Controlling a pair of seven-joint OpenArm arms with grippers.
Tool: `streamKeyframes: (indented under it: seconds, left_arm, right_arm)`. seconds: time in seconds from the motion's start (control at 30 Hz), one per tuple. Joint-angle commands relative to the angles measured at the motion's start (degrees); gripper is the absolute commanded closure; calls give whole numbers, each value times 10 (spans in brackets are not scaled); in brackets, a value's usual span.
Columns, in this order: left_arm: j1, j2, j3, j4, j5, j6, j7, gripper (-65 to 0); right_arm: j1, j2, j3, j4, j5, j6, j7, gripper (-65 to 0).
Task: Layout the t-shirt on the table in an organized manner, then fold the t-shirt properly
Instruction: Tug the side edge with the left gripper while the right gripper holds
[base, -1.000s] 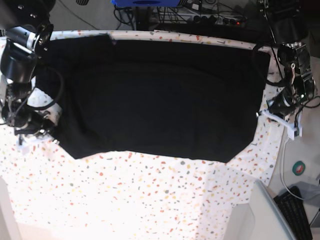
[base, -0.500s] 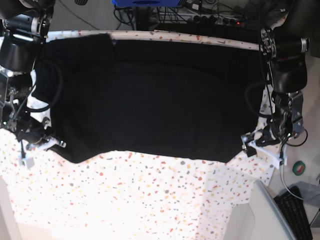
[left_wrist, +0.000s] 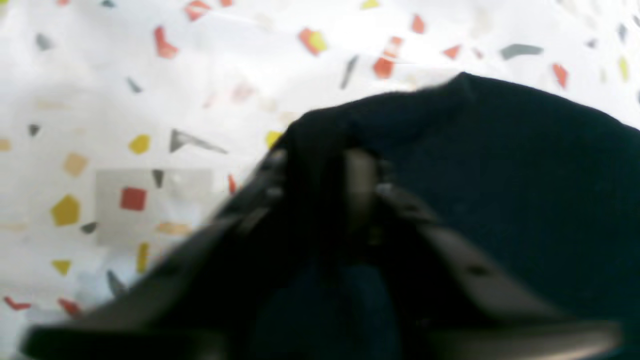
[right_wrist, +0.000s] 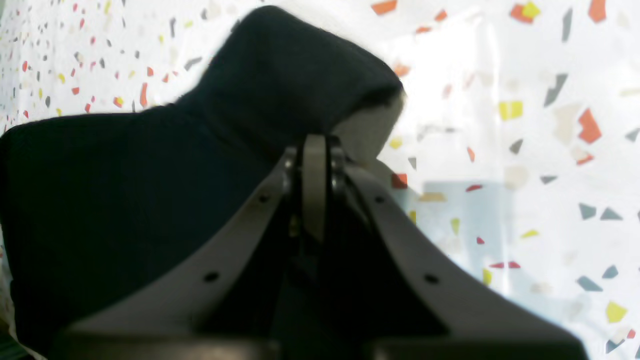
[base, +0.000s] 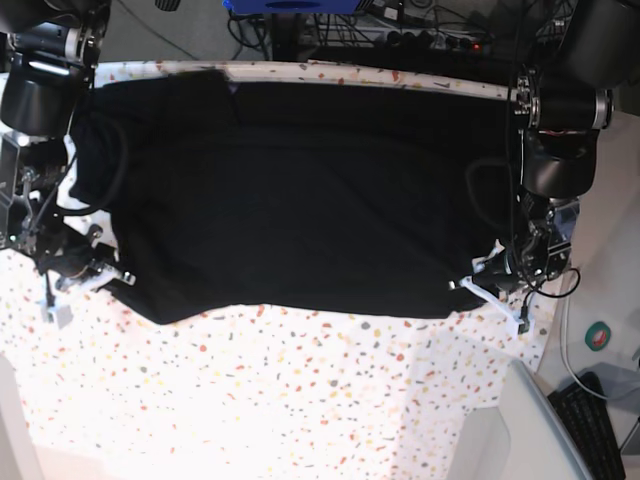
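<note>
**My right gripper pinched one near corner of the shirt while my left was closing on the other**

The t-shirt (base: 300, 200) lay spread across the far half of the table (base: 300, 400), a wide black sheet with its plain side up, its far edge along the table's back rim and its near edge running roughly straight between my two arms.

My left gripper (base: 470, 288) sat at the shirt's near corner on the base view's right. In the left wrist view the picture was blurred, but my left gripper (left_wrist: 325, 165) had its jaws still partly open at the black cloth (left_wrist: 500, 175), so it was closing on the t-shirt.

My right gripper (base: 115, 278) sat at the opposite near corner. From the right wrist view, my right gripper (right_wrist: 315, 155) had its fingers (right_wrist: 314, 190) pressed flat together, and a raised fold of the shirt (right_wrist: 280, 80) stood just beyond the tips, pinched up off the speckled table (right_wrist: 550, 150)
</note>
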Motion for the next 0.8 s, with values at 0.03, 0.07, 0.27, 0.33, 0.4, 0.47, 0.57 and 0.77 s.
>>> streamKeyframes:
  seconds: [0.03, 0.07, 0.27, 0.33, 0.4, 0.47, 0.57, 0.77]
  left_arm:
    - [-13, -7, -1, 14, -1, 2, -4, 0]
    - [-11, -8, 0, 24, -1, 2, -3, 0]
    - [70, -10, -1, 156, 78, 48, -2, 0]
    - [101, 2, -2, 201, 117, 71, -1, 0]
    - [125, 7, -3, 237, 151, 84, 0, 0]
    - [151, 10, -2, 275, 196, 91, 21, 0]
    - [182, 24, -2, 340, 265, 92, 54, 0]
    - [227, 70, 0, 393, 428, 88, 81, 0]
  right_arm:
    - [13, 10, 3, 9, 8, 3, 10, 0]
    - [13, 10, 3, 9, 8, 3, 10, 0]
    - [12, 10, 3, 7, 7, 3, 10, 0]
    - [12, 10, 2, 7, 7, 3, 10, 0]
    - [13, 11, 1, 7, 6, 3, 10, 0]
    - [13, 11, 0, 7, 6, 3, 9, 0]
    - [13, 11, 0, 6, 6, 3, 9, 0]
    - [13, 11, -1, 6, 6, 3, 9, 0]
